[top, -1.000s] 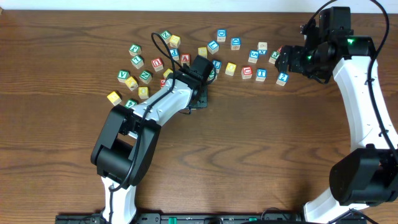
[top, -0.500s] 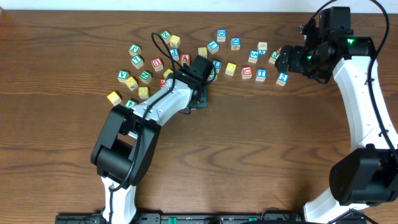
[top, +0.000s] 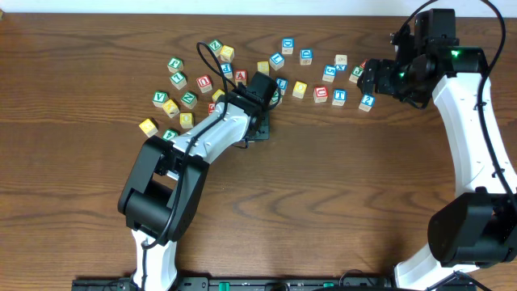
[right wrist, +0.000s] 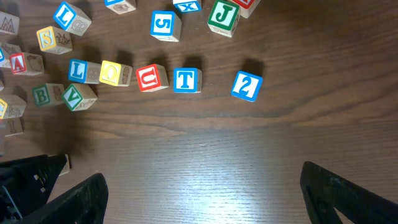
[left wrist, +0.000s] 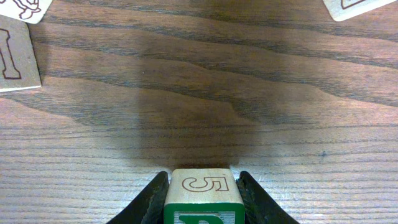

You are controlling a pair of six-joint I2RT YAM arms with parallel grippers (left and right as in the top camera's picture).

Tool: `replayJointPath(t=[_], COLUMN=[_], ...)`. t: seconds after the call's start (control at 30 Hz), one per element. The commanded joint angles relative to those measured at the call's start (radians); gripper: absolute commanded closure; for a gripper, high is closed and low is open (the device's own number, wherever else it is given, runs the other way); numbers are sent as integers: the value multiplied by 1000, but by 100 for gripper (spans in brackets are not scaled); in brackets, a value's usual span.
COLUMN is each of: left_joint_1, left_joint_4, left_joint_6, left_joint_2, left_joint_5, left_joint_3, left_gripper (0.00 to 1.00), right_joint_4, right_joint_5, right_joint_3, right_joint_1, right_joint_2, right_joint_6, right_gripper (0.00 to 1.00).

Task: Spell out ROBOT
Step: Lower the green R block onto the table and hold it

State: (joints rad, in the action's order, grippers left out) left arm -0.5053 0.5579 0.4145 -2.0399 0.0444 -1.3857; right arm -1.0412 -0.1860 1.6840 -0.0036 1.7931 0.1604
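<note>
My left gripper (left wrist: pixel 203 205) is shut on a wooden block (left wrist: pixel 203 194) with a 5 on one side and a green letter on its top face, only partly visible. The block rests on or just above the table. In the overhead view this gripper (top: pixel 273 95) sits among the scattered letter blocks. My right gripper (right wrist: pixel 205 199) is open and empty above bare wood, at the far right of the overhead view (top: pixel 367 78). To its left lie a blue T (right wrist: pixel 186 79), red U (right wrist: pixel 149 78), yellow O (right wrist: pixel 111 73), blue L (right wrist: pixel 77 70) and green B (right wrist: pixel 42 94).
A blue 2 block (right wrist: pixel 246 86), blue 5 (right wrist: pixel 165 25) and green J (right wrist: pixel 222 15) lie near the row. Several more blocks spread in an arc across the table's far side (top: pixel 187 99). Three block corners (left wrist: pixel 13 56) show in the left wrist view.
</note>
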Motion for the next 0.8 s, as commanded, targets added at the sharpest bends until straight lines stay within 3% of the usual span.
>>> replayJointPath(t=[0.0, 0.1, 0.2, 0.27, 0.3, 0.33, 0.43, 0.77], left_joint_1=[2, 2, 2, 3, 3, 3, 3, 3], left_joint_4=[1, 1, 1, 0, 0, 0, 0, 0], left_joint_6=[-13, -13, -13, -13, -13, -13, -13, -13], left_joint_2=[7, 7, 7, 7, 7, 7, 7, 7], left_joint_5=[20, 20, 20, 20, 20, 20, 20, 20], left_joint_3=[8, 8, 8, 8, 8, 8, 8, 7], left_gripper=[69, 72, 87, 89, 79, 63, 38, 38], right_joint_4=[-1, -1, -1, -1, -1, -1, -1, 0], right_joint_5=[4, 5, 5, 5, 5, 5, 5, 5], right_joint_3=[16, 16, 16, 16, 16, 16, 16, 16], right_joint_1=[-2, -2, -2, -2, -2, -2, -2, -2], right_joint_2=[9, 9, 9, 9, 9, 9, 9, 9], right_joint_6=[11, 11, 11, 11, 11, 11, 11, 11], right_gripper=[6, 6, 6, 6, 6, 6, 6, 6])
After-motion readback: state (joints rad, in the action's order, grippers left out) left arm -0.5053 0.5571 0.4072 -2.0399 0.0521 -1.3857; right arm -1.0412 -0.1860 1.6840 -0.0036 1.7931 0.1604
